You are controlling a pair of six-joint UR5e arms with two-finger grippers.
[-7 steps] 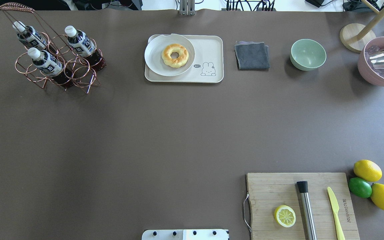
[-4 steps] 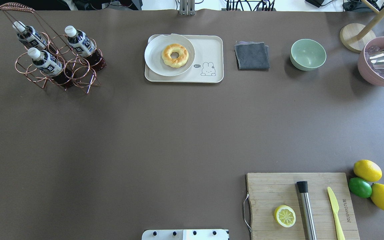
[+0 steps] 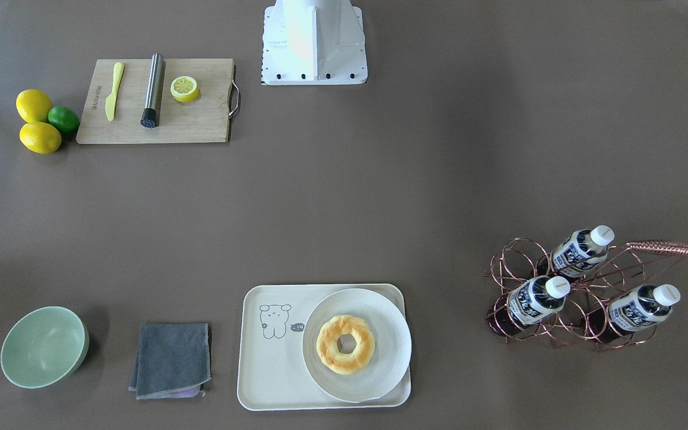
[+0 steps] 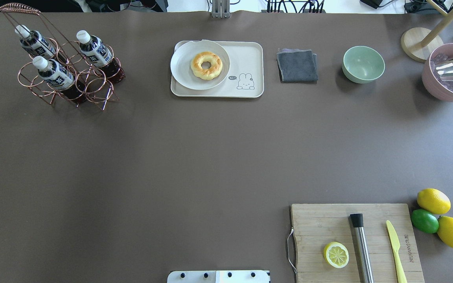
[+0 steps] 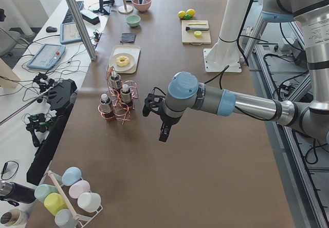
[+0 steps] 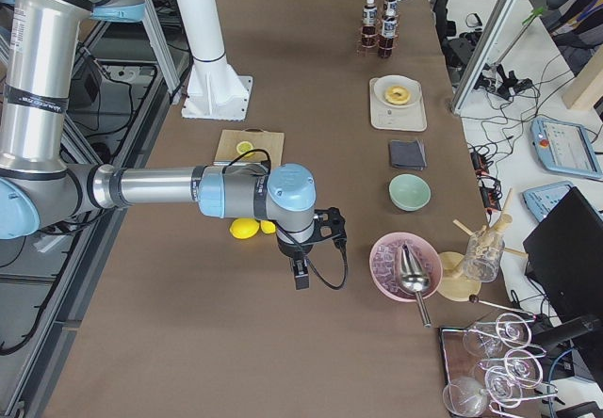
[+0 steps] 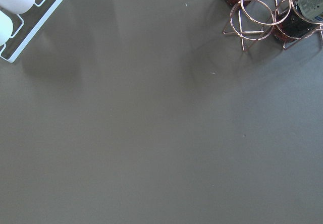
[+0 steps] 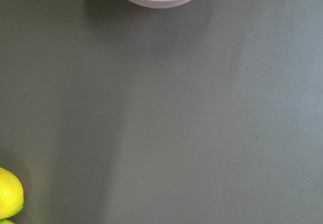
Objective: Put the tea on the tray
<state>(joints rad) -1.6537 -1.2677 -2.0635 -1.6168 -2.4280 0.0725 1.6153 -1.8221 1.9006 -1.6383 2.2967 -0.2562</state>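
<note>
Three tea bottles (image 4: 53,72) with white caps and navy-and-white labels stand in a copper wire rack (image 4: 92,90) at the far left of the table; they also show in the front view (image 3: 536,297). The cream tray (image 4: 246,59) with its line-drawn figure lies at the far middle and also shows in the front view (image 3: 272,370). My left gripper (image 5: 163,133) hangs over bare table near the rack, seen only from the side. My right gripper (image 6: 301,275) hangs near the lemons and pink bowl. I cannot tell whether either is open or shut.
A round white plate (image 4: 183,68) with a doughnut (image 4: 206,65) fills the tray's left part. A grey cloth (image 4: 297,65), green bowl (image 4: 363,64) and pink ice bowl (image 4: 435,88) stand to its right. A cutting board (image 4: 317,220), lemons (image 4: 433,201) and a lime lie near right.
</note>
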